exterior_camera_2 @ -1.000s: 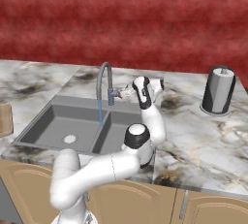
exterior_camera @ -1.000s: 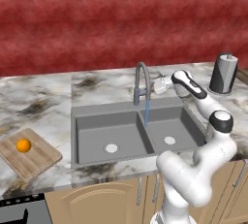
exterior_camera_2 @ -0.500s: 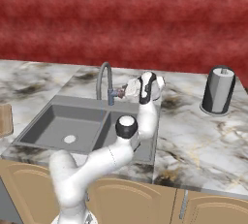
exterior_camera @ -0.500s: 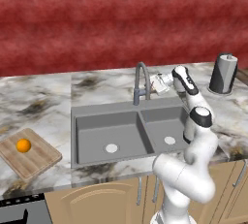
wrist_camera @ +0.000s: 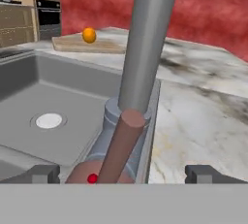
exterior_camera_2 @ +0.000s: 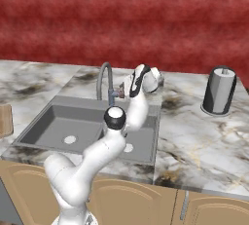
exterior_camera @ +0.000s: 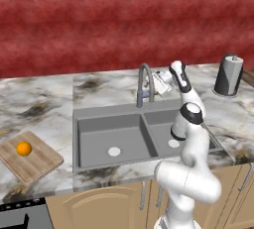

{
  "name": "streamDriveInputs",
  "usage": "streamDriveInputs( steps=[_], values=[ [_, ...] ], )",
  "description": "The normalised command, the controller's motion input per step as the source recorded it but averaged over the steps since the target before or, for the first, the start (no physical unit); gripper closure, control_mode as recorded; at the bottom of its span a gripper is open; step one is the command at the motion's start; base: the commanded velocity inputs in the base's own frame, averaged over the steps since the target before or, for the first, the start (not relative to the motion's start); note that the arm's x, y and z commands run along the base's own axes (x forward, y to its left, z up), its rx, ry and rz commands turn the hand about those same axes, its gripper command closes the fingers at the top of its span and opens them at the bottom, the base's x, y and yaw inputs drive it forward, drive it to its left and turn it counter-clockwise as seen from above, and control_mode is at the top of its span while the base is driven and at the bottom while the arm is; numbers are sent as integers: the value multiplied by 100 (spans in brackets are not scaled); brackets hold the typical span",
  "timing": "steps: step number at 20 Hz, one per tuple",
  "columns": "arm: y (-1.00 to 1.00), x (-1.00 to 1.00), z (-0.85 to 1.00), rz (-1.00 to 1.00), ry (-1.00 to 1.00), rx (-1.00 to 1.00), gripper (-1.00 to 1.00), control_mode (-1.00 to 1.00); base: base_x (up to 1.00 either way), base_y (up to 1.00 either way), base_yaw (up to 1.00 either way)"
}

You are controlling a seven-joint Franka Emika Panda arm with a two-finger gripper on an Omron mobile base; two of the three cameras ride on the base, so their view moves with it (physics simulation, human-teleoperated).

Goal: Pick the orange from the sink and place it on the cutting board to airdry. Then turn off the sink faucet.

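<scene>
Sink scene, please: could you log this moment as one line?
orange: on cutting board | sink faucet: no stream visible | gripper: open, straddling lever

One orange (exterior_camera: 24,148), one cutting board (exterior_camera: 30,157), two drains (exterior_camera: 114,151).

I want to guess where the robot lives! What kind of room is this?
It looks like a kitchen. There's a double sink with a tall sink faucet in a marble counter, and an orange on a cutting board.
</scene>
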Motion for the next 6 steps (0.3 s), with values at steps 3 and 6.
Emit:
streamDriveInputs(
  steps=[3,6],
  values=[
    [55,26,16,8,-6,-20,-100,-100,0,0,0],
    [-43,25,-22,28,-5,-8,-100,-100,0,0,0]
  ],
)
